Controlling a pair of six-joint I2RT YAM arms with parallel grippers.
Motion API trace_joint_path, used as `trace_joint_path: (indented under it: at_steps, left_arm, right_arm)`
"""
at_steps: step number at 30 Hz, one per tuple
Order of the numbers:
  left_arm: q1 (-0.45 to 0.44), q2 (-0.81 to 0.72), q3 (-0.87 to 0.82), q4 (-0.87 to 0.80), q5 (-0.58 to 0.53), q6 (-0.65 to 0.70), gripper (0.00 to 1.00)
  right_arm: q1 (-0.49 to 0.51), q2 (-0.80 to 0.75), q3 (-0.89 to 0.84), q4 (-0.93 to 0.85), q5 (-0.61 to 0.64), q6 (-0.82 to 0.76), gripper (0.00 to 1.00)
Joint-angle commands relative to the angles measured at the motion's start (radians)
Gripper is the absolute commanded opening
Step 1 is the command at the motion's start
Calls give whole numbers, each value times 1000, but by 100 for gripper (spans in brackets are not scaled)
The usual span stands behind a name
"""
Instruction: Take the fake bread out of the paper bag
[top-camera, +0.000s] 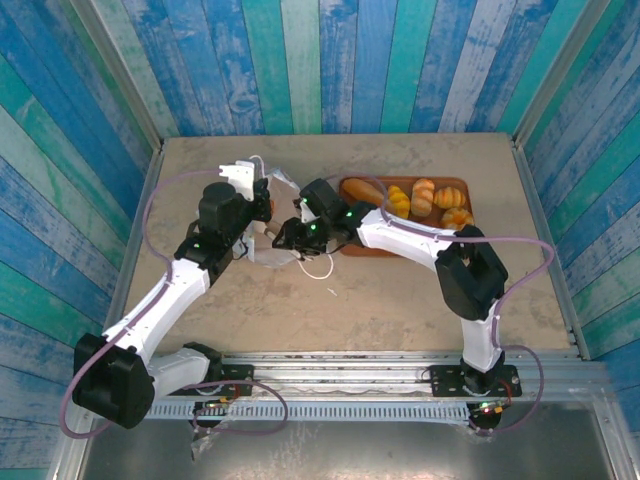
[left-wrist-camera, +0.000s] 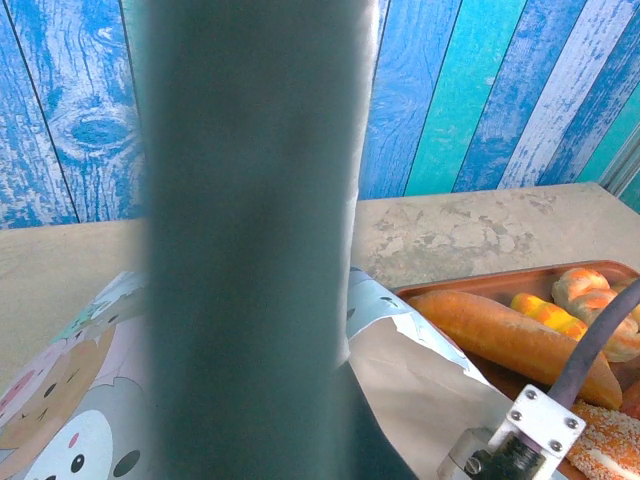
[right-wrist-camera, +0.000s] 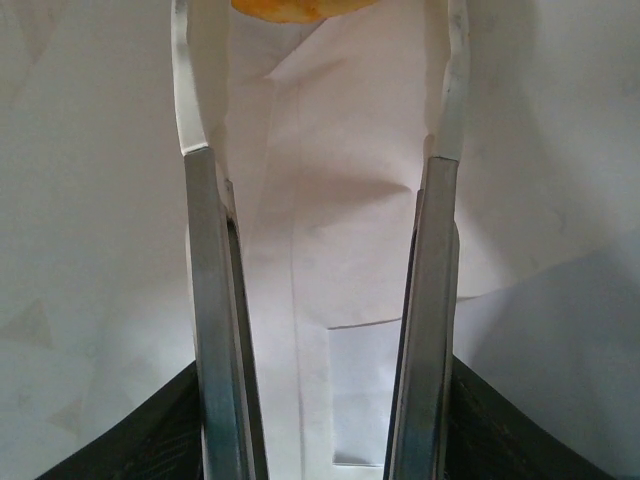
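L gripper (top-camera: 265, 200) is shut tight at the rim of the paper bag (top-camera: 258, 245), which lies mid-table w/ its mouth facing right. In the left wrist view its finger (left-wrist-camera: 250, 250) is a big blur up close, w/ the bag's printed side and plain inner paper (left-wrist-camera: 420, 380) meeting it on both sides, so it looks pinched on the rim. R gripper (top-camera: 285, 235) is pushed into the bag's mouth. From the right wrist cam its jaws stand apart (right-wrist-camera: 318, 60) w/ nothing between them, white paper (right-wrist-camera: 330, 200) all round. An orange fake bread piece (right-wrist-camera: 295, 8) sits just past the fingertips, deeper in the bag, mostly cut off by the frame edge. Brown tray (top-camera: 440, 181) is just right of the bag and holds a baguette (top-camera: 366, 190) plus several rolls (top-camera: 423, 192).
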Motion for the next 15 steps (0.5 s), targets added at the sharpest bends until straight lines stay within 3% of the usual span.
trace_joint_path:
  at_steps: [1,15]
  left_arm:
    - [3,-48,4,19,25,-1,0]
    - [3,-49,6,18,38,2,0]
  right_arm:
    - [-10,8,31,50,-15,26,55]
    - [-22,90,85,55,-17,39,53]
